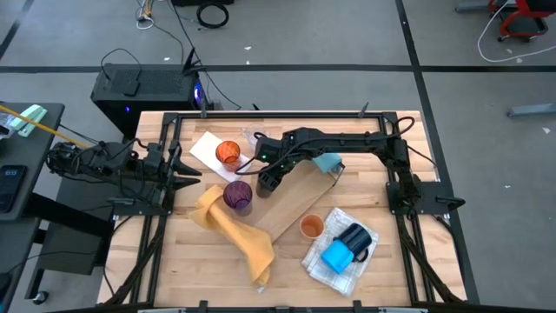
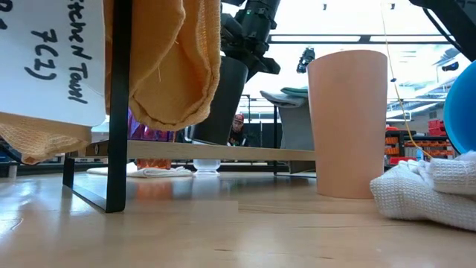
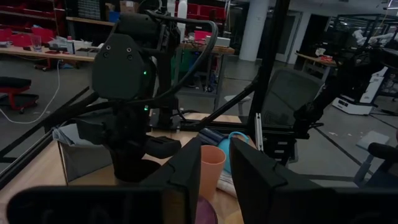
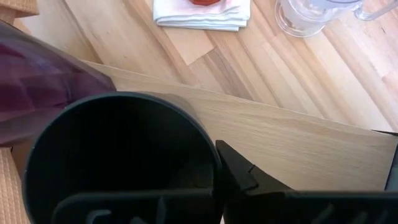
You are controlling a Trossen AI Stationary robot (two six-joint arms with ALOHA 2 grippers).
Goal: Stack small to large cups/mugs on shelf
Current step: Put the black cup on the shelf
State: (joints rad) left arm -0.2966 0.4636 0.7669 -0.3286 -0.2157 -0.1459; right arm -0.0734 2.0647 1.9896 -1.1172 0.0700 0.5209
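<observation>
Peach cup [image 2: 348,123] nearest in low view, right of centre, upright on table: looked light, stiff plastic, smooth-sided; rim pinch seemed best. Behind it, black cup [image 2: 223,100] upper centre, on shelf plank [image 2: 223,152], right gripper [image 4: 214,186] pinching its rim wall. Purple cup [image 1: 238,196] just beside. Left gripper [image 3: 214,180] at high view's left edge, fingers parted, empty.

The right arm reaches in from the right side, stretched leftward across the far half of the surface, its wrist bent downward. The right hand [image 1: 267,182] points down near the middle, its fingers pinched on the black cup's [image 4: 118,155] rim. The left arm is held high at the left edge, its left hand [image 1: 193,170] pointing right, fingers parted.
</observation>
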